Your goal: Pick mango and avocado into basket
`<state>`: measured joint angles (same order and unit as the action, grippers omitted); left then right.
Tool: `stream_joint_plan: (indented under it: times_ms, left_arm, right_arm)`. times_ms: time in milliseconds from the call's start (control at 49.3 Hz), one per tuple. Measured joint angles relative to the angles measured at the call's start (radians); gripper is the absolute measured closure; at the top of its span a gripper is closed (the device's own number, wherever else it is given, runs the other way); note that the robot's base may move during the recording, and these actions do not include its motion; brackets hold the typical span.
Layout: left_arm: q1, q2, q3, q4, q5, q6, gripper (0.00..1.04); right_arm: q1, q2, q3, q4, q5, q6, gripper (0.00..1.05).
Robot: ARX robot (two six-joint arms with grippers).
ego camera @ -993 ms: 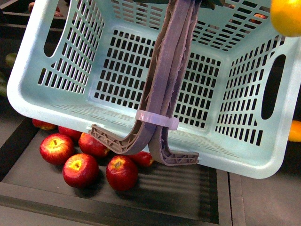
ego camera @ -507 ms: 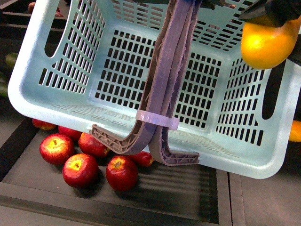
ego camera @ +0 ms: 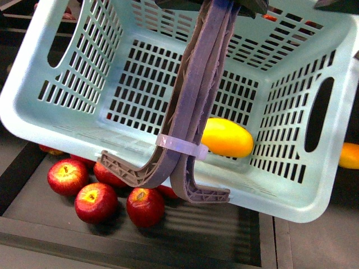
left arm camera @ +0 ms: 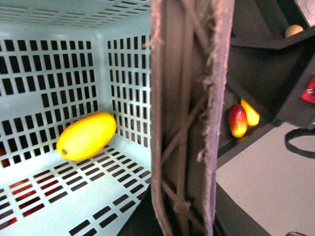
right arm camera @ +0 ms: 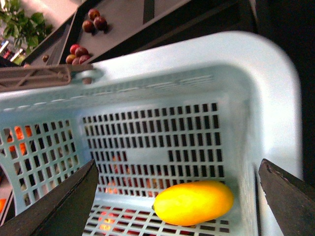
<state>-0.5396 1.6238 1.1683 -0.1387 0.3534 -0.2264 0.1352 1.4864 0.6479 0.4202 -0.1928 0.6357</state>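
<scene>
The pale turquoise basket [ego camera: 67, 126] hangs tilted in the air, filling most of the front view. Its two brown-grey handles [ego camera: 196, 95] are pulled together, and my left gripper [left arm camera: 184, 216] is shut on them. The yellow mango [ego camera: 227, 138] lies on the slotted bottom by the right wall, partly behind the handles. From the left wrist the mango [left arm camera: 87, 136] rests in a corner. My right gripper [right arm camera: 174, 201] is open above the mango [right arm camera: 193, 202], one dark finger [right arm camera: 59, 206] on each side, touching nothing. The avocado is out of view.
Several red apples [ego camera: 95, 202] lie in a dark tray under the basket's front edge. An orange fruit [ego camera: 349, 155] shows at the right edge. Red-blushed mangos [left arm camera: 237, 119] sit on a dark shelf beyond the handles. More apples [right arm camera: 78, 51] lie on shelves past the basket rim [right arm camera: 275, 98].
Half a second ago the right gripper held the mango above the basket's right side. Now the mango lies on the basket bottom and the gripper is open. The basket swung slightly left.
</scene>
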Motion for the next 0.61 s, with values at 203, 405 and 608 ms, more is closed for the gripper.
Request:
stream_joint_plan:
  times_ms: [203, 405, 608]
  left_arm:
    - [0.0, -0.001, 0.0, 0.0, -0.005, 0.005, 0.97]
    - [0.0, -0.001, 0.0, 0.0, -0.001, 0.003, 0.97]
    - [0.0, -0.001, 0.0, 0.0, 0.0, 0.002, 0.97]
  right_arm:
    - [-0.087, -0.185, -0.044, -0.07, 0.04, -0.046, 0.08]
    - [-0.174, -0.414, -0.138, -0.139, 0.079, -0.132, 0.08]
    - [-0.234, -0.652, -0.289, -0.193, 0.1, -0.259, 0.08]
